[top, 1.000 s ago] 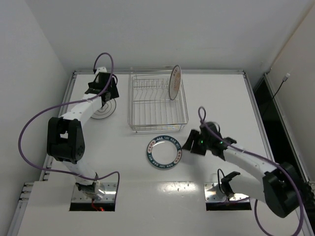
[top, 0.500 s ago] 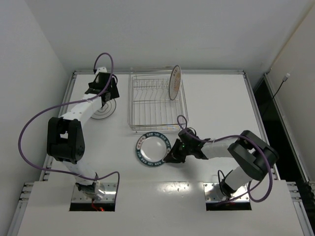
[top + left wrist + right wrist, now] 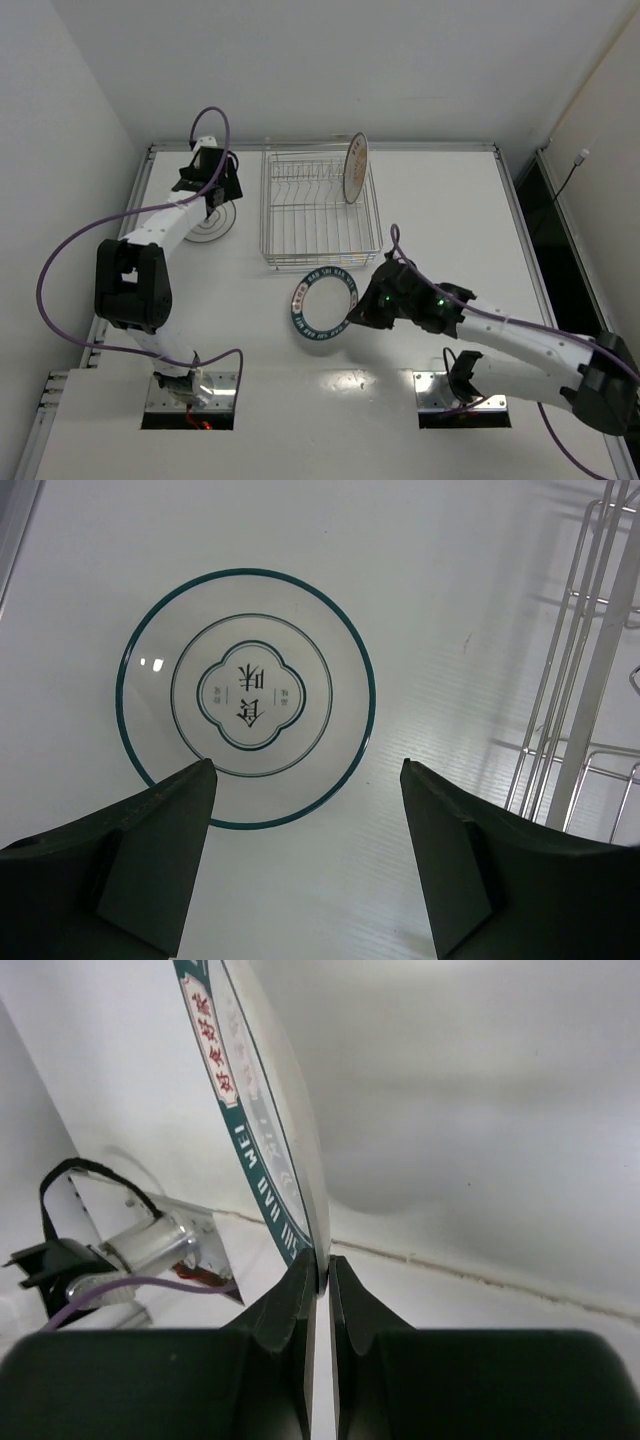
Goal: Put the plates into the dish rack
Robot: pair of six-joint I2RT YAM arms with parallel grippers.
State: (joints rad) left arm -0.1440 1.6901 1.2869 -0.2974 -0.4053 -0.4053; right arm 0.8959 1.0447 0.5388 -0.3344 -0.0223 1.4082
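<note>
Teal-rimmed plate, edge pinched in right gripper

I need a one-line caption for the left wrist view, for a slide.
Left gripper, open, above the ringed plate lying flat beside the dish rack.

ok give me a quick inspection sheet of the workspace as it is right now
surface: white table, flat, no spills seen
job's things: dish rack at the back centre; orange-centred plate upright in its right side; ringed plate flat on the table left of the rack; teal-rimmed plate in front of the rack, held by its rim
clutter: nothing seen
grippers: left gripper open above the ringed plate, not touching it; right gripper shut on the teal-rimmed plate's edge
cables: purple cables loop along both arms, off the plates
surroundings: white walls; dark gap beside the table's right edge
</note>
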